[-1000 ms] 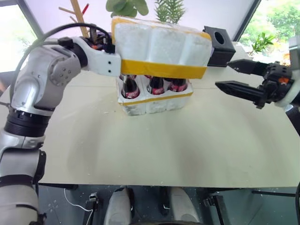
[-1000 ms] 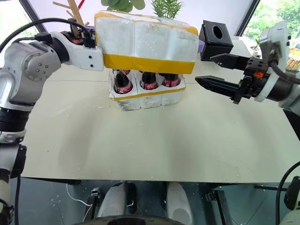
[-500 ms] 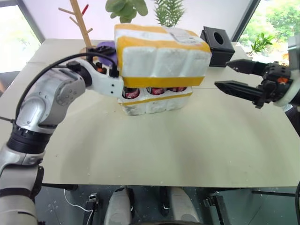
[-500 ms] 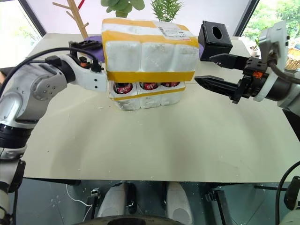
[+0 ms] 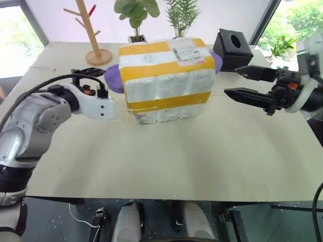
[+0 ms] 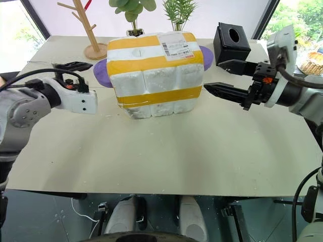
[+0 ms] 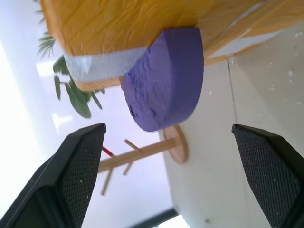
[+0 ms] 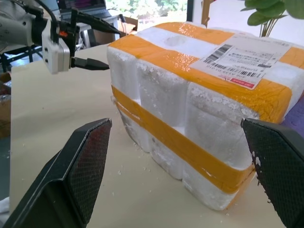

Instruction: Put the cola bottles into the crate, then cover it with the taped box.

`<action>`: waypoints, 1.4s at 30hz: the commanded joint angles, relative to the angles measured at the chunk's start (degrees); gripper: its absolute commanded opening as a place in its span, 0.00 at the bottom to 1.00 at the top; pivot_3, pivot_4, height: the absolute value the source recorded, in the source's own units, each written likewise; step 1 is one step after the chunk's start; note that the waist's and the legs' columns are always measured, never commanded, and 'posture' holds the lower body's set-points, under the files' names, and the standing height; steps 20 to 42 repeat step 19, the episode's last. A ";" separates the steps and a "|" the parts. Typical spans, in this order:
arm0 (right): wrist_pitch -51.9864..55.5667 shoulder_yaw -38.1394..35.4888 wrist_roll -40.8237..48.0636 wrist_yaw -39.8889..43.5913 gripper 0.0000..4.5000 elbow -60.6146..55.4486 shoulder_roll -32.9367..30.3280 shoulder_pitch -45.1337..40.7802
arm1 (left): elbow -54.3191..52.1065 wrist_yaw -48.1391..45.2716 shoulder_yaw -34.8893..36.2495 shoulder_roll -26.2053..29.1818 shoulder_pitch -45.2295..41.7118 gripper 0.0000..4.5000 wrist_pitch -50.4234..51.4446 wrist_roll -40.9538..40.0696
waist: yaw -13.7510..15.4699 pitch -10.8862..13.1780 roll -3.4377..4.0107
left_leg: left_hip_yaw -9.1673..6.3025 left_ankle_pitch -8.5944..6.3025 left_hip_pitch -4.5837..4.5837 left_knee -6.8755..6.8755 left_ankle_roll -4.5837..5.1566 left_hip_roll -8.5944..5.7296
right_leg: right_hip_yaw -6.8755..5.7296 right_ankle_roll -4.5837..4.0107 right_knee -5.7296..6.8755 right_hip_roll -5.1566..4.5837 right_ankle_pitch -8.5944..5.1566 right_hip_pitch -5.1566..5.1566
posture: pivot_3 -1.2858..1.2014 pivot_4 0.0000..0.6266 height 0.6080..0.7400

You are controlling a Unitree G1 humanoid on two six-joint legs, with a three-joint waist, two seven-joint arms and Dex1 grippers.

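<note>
Both sets of fingers spread and empty, left gripper (image 6: 75, 75) and right gripper (image 6: 222, 78) flanking taped box (image 6: 154, 75) seated over crate (image 6: 156, 107), mid-tabletop (image 6: 166, 151).

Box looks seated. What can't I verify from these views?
- Cola bottles: hidden under the taped box, head views.
- Crate: just its lower edge shows; wells covered.
- Purple object: mostly behind the box, identity unclear.
- Shipping label text: too small.
</note>
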 commanded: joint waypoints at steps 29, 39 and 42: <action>-10.82 7.04 -14.17 11.98 1.00 13.17 -1.59 -2.56 | 14.20 -36.68 20.47 10.54 -7.88 0.99 51.28 -64.07 | -1.36 0.01 0.03 | -0.05 0.02 0.29 -0.09 -0.05 -0.02 | -0.05 -0.02 0.00 0.03 -0.04 0.21 | 0.52 0.24 1.00; -10.82 7.04 -14.17 11.98 1.00 13.17 -1.59 -2.56 | 14.20 -36.68 20.47 10.54 -7.88 0.99 51.28 -64.07 | -1.36 0.01 0.03 | -0.05 0.02 0.29 -0.09 -0.05 -0.02 | -0.05 -0.02 0.00 0.03 -0.04 0.21 | 0.52 0.24 1.00; -10.82 7.04 -14.17 11.98 1.00 13.17 -1.59 -2.56 | 14.20 -36.68 20.47 10.54 -7.88 0.99 51.28 -64.07 | -1.36 0.01 0.03 | -0.05 0.02 0.29 -0.09 -0.05 -0.02 | -0.05 -0.02 0.00 0.03 -0.04 0.21 | 0.52 0.24 1.00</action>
